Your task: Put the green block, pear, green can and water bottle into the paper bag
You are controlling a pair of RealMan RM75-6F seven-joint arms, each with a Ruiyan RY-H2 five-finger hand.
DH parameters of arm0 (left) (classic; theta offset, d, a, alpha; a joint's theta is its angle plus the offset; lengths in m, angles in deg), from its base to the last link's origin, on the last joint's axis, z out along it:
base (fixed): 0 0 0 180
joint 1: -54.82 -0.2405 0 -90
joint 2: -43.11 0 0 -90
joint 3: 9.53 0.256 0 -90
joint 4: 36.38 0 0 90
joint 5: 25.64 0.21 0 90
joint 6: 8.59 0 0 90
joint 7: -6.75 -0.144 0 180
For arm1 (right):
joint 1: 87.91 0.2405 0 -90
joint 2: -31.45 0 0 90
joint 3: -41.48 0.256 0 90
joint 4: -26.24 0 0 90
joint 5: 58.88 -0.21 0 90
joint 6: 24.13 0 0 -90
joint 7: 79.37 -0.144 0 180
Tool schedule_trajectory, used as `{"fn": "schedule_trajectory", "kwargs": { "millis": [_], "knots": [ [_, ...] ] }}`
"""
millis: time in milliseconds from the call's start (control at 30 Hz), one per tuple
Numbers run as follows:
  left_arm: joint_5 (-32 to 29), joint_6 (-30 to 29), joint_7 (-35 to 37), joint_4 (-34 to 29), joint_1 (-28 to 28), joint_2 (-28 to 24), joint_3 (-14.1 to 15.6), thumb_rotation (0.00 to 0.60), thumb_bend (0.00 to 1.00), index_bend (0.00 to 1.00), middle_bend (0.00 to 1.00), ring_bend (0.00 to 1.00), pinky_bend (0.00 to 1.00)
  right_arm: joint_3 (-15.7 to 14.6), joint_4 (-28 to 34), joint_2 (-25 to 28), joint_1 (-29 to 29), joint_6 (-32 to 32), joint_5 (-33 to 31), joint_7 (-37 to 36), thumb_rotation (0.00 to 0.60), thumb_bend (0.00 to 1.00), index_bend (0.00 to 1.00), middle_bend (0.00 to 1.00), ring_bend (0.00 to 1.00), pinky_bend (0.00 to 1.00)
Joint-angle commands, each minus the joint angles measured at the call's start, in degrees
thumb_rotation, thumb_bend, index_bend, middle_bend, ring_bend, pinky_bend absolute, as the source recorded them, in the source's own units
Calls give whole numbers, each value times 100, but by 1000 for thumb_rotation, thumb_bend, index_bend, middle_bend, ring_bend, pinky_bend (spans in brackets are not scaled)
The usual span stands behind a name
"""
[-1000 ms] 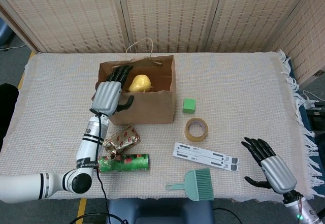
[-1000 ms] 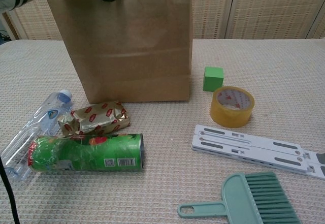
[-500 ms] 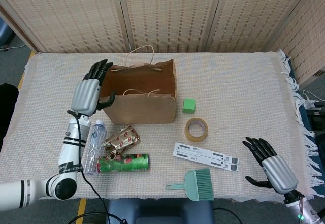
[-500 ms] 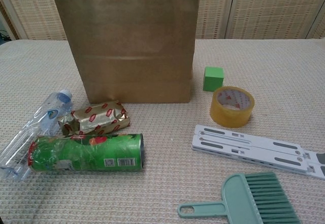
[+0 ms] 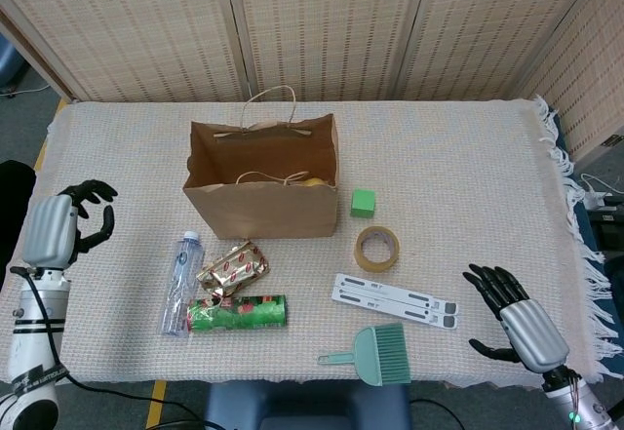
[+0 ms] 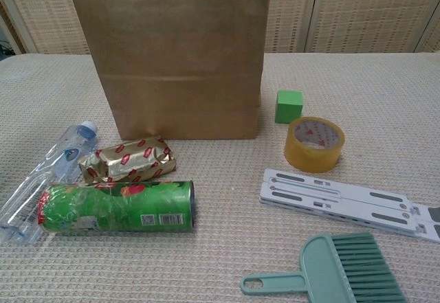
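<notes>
The brown paper bag point(image 5: 261, 206) point(image 6: 172, 55) stands upright at mid-table, and a sliver of the yellow pear point(image 5: 310, 180) shows inside it. Just right of the bag sits the green block point(image 5: 363, 202) point(image 6: 289, 106). In front of the bag, the green can point(image 5: 239, 312) point(image 6: 117, 208) lies on its side, with the clear water bottle point(image 5: 179, 283) point(image 6: 48, 172) lying at its left. My left hand point(image 5: 57, 230) hovers near the table's left edge, holding nothing, fingers loosely bent. My right hand point(image 5: 517, 323) is open at the front right, near the white folding stand.
A gold-and-red wrapped packet point(image 5: 234, 264) point(image 6: 127, 159) lies between bag and can. A tape roll point(image 5: 376, 248) point(image 6: 314, 143), a white folding stand point(image 5: 395, 301) point(image 6: 344, 200) and a teal hand brush point(image 5: 375, 354) point(image 6: 330, 275) occupy the front right. A woven screen stands behind the table.
My left hand has come out of the bag and swung far left to the table's edge, leaving the pear inside. The right hand has stayed put.
</notes>
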Motion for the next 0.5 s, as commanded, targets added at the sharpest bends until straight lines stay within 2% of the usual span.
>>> {"fn": "schedule_trajectory", "kwargs": {
  "millis": [33,100,233,267,333,400,500],
  "knots": [
    [755,206,239,510,-323,-77,624,600,529,432,451,429,557,2,2,-5,2,-13,-8,23,600,69,0,0,0,24],
    [1187,241,316,789,-443,-32,887,600,520,427,441,417,541,0,-3,-6,-1,-21,-14,38,600,69,0,0,0,23],
    [1563,265,306,923,-671,-18,1220,600,475,395,404,367,502,0,-4,-2,-2,-34,-29,51,600,69,0,0,0,24],
    [1596,299,248,883,-711,-48,1288,600,457,366,369,327,480,1,-1,-2,0,-39,-33,54,600,69,0,0,0,24],
    [1651,452,67,701,-771,-170,1455,600,416,248,239,196,377,1,3,0,3,-50,-38,52,600,69,0,0,0,23],
    [1898,552,23,605,-780,-244,1575,600,382,100,80,61,243,-2,3,1,7,-59,-34,56,600,69,0,0,0,23],
    [2809,620,346,976,-699,-198,1785,600,371,53,11,10,211,-9,0,5,10,-66,-26,54,600,68,0,0,0,24]
  ]
}}
